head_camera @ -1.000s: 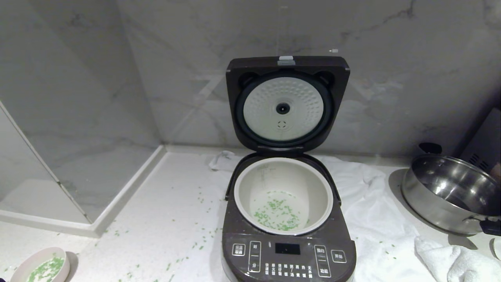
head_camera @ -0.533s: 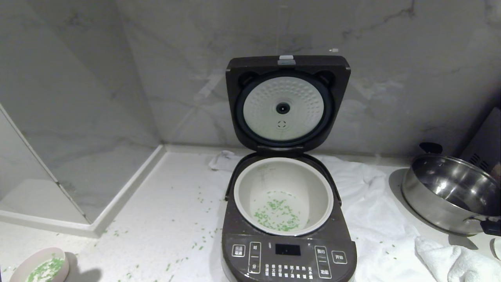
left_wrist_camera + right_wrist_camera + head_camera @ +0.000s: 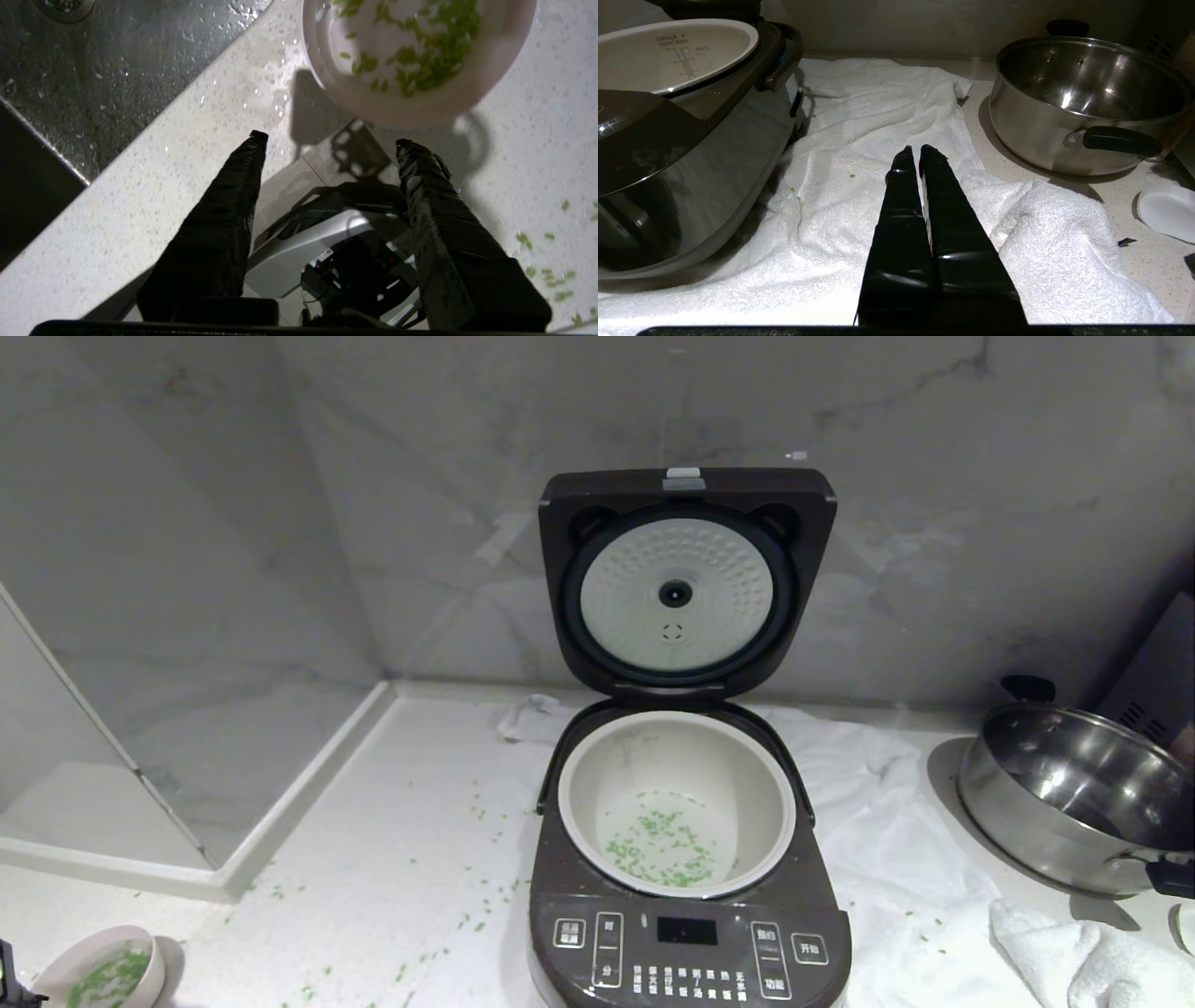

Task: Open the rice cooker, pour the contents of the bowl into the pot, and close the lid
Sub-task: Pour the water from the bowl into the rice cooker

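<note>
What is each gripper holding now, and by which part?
Nothing is held. The left gripper stands open above the counter, short of the small pale pink bowl of green bits. The right gripper is shut on nothing, over the white towel.

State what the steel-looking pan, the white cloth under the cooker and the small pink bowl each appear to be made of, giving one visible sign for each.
Pan: polished metal, probably stainless steel; mirror-like reflections.
Cloth: terry towelling, likely cotton; looped pile, soft folds.
Bowl: glossy, smooth pink wall; glazed ceramic or plastic, cannot tell.
</note>
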Controlling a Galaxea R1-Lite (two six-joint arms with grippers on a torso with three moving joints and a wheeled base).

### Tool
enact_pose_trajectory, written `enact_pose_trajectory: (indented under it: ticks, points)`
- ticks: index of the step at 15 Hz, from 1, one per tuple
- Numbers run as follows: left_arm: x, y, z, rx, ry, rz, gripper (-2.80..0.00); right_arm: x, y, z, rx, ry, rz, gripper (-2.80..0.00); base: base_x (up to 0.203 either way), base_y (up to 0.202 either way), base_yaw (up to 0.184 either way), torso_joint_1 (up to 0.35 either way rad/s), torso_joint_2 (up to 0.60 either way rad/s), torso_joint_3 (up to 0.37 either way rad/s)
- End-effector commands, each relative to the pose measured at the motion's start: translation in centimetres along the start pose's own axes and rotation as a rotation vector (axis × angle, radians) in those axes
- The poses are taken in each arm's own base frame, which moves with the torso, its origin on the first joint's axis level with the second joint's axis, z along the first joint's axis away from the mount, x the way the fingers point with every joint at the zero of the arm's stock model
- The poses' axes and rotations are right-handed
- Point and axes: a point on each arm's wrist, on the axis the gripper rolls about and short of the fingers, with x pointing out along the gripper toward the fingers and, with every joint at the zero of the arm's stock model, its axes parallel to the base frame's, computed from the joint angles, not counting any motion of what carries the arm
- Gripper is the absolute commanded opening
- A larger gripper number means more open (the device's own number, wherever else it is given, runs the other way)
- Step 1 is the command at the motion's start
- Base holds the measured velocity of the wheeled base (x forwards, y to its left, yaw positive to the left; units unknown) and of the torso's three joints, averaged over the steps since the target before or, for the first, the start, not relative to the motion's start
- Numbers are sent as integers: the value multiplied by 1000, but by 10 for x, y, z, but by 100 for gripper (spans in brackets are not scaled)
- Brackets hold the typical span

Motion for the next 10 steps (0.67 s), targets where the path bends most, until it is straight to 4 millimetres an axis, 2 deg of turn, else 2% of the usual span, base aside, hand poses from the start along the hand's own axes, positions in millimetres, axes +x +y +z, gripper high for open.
enact_pose_trajectory:
  ticks: [1, 6, 10]
  points:
    - [35, -1, 9, -1, 44, -1, 0, 0, 0, -1, 0, 2, 1, -280, 0, 0, 0, 0, 0, 0]
    - [90, 1, 22, -24, 14, 18, 0, 0, 0, -1, 0, 0, 1, -280, 0, 0, 0, 0, 0, 0]
    - [106, 7, 22, -46, 46, 17, 0, 0, 0, -1, 0, 2, 1, -280, 0, 0, 0, 0, 0, 0]
